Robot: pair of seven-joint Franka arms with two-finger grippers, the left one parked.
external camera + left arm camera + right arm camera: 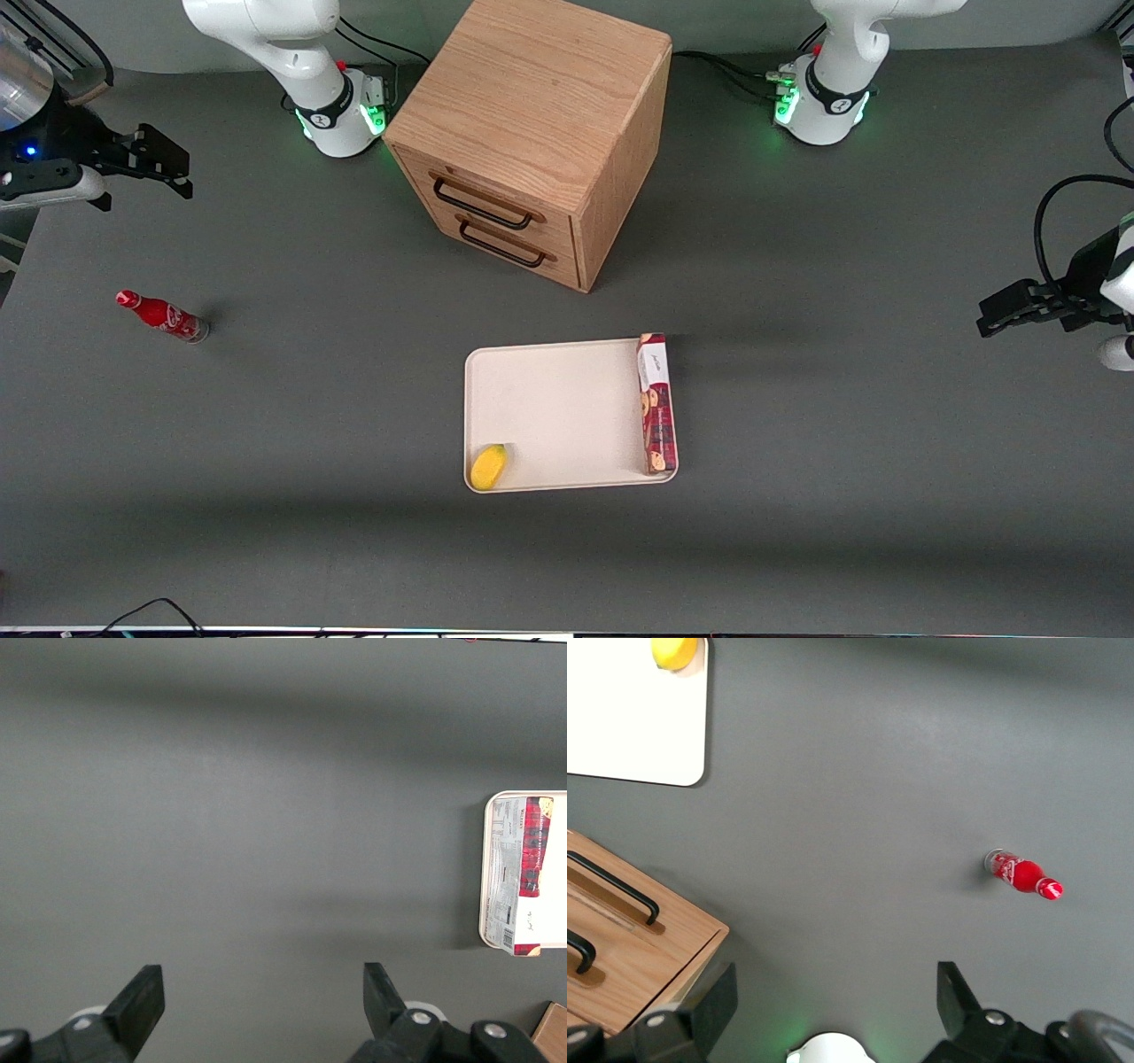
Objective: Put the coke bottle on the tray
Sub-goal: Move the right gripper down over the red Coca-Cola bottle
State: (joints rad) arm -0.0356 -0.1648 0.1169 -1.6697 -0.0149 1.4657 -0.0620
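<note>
You have a flat cream-white rectangular tray [567, 412] lying on the dark grey bench [266, 461], nearer the front camera than the wooden two-drawer cabinet [532, 133]. On the tray, a long red cookie box [657, 403] lies along the edge toward the parked arm's end, and a small yellow fruit-like object [489, 466] sits in the corner nearest the camera, toward the working arm's end. Your gripper [151, 164] hangs above the bench at the working arm's end with its fingers spread apart, holding and touching nothing. The small slim red coke bottle [163, 316] stands on the bare bench, well apart from the tray and nearer the camera than the gripper.
</note>
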